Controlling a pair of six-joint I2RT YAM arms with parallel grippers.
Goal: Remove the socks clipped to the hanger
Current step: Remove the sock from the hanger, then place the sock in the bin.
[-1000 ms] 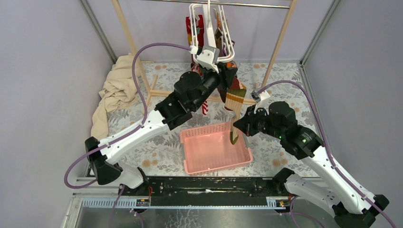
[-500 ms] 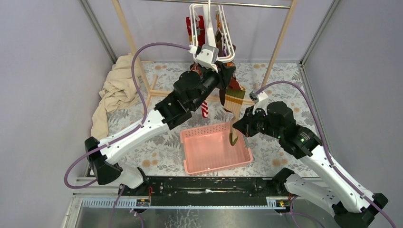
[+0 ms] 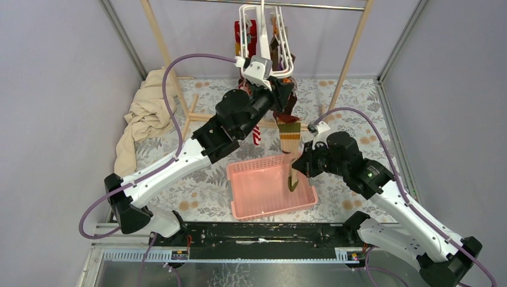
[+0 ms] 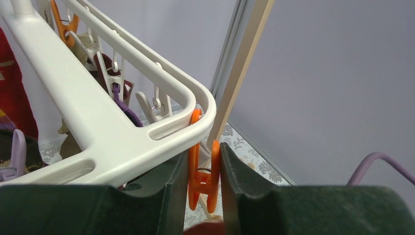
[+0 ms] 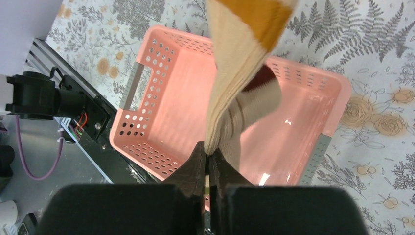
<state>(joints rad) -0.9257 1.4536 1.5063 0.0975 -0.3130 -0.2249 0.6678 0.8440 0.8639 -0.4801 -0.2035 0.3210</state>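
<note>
Left gripper [image 4: 204, 155] clenched on an orange clip [image 4: 201, 183] dangling from the hanger's [image 4: 98, 122] rounded corner, one finger pressed against each side. Right gripper [image 5: 209, 159] pinched shut on the lower end of a beige sock [image 5: 235, 88] with mustard and olive-green stripes, stretched down from under that same corner, upper end too hidden to tell whether clipped. More socks [image 3: 244, 33] bunched under the hanger's far bars, red and brown among them; below the hanger and nearer the arms, a pink basket [image 3: 231, 191]; well to the hanger's left, a crumpled tan cloth [image 3: 143, 113].
</note>
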